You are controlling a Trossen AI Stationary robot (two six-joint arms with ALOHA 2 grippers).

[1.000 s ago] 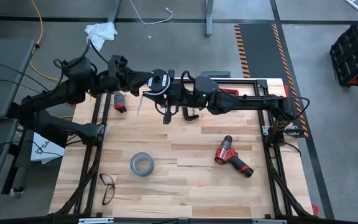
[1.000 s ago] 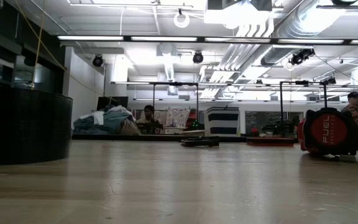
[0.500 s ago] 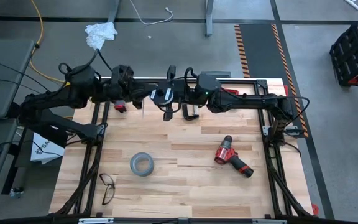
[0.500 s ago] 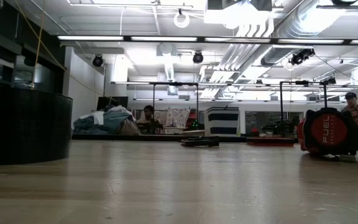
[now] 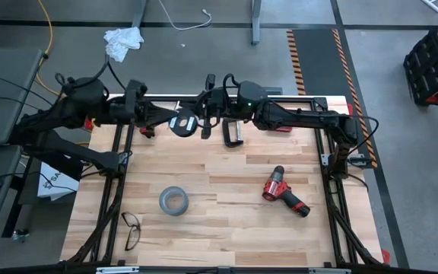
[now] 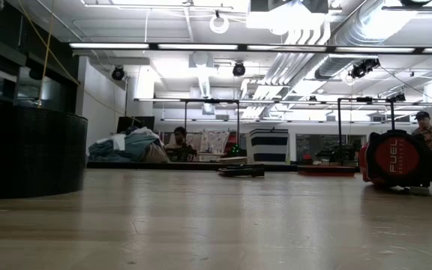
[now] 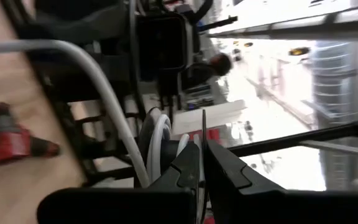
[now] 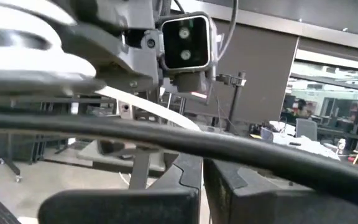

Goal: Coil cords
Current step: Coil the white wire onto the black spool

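Observation:
The cord is a small black round disc (image 5: 182,122) with a thin white cable (image 7: 107,99) looped about it. It hangs high over the far part of the table (image 5: 226,228), between my two grippers. My left gripper (image 5: 170,120) reaches level from the table's left and is shut on the disc. My right gripper (image 5: 203,122) comes level from the right and is shut right beside the disc. In the left wrist view the disc shows edge-on as a thin line (image 7: 203,127). The low view shows neither gripper. My left gripper pinches the disc by its rim (image 7: 203,144), one finger on each flat face. Its fingers (image 7: 185,171) come level from the table's left. The disc lies flat, lifted clear of the table, with white loops (image 7: 159,134) behind it. My right gripper is shut at the cord from the table's right. A stretch of white cable (image 8: 148,106) runs toward its fingers (image 8: 185,180). A dark band (image 8: 260,162) crosses in front of the place of contact, so which part it has cannot be told.
On the table lie a grey tape roll (image 5: 172,201), a red drill (image 5: 284,192) and a pair of glasses (image 5: 131,230). A small red and black item (image 5: 144,129) sits under the left arm. A black loop-shaped object (image 5: 232,135) sits below the right wrist.
My left gripper has moved a little toward the table's near edge and my right gripper slightly toward its far edge, both staying high. My left gripper has swung round from pointing far-right to pointing straight right. Both have stayed shut.

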